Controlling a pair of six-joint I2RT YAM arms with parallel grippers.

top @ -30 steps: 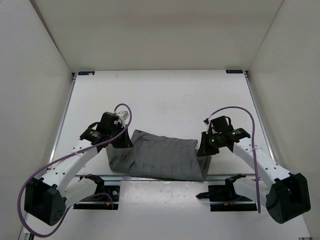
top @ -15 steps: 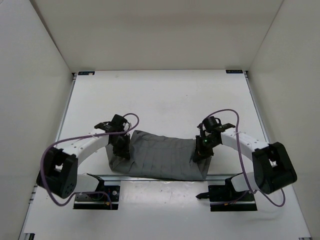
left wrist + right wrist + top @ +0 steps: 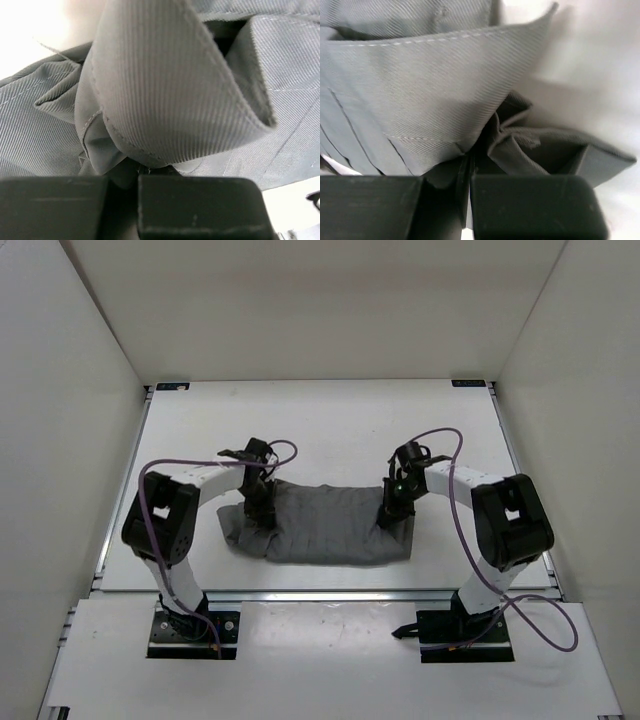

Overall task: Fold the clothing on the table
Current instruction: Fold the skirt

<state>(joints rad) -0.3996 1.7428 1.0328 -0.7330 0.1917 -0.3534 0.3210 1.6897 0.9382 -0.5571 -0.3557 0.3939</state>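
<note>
Two grips hold the clothing (image 3: 325, 525), one at each end. Your left gripper (image 3: 252, 508) is clamped on a thick roll of hem at the left end. Your right gripper (image 3: 392, 510) pinches a stitched edge and some bunched pleats at the right end. The clothing lies as a wide grey band mid-counter (image 3: 320, 425), with both grippers about midway between its near and far edges.

The step in hand looks like sliding the whole clothing farther back on the counter. Move both arms together and level so the crease runs straight. Put just enough tension between the grippers to flatten the pleats, no more. Your left grip seems to take several layers, so watch that it doesn't drag the lower one. Set the edge flat before letting go, then lift straight up.
</note>
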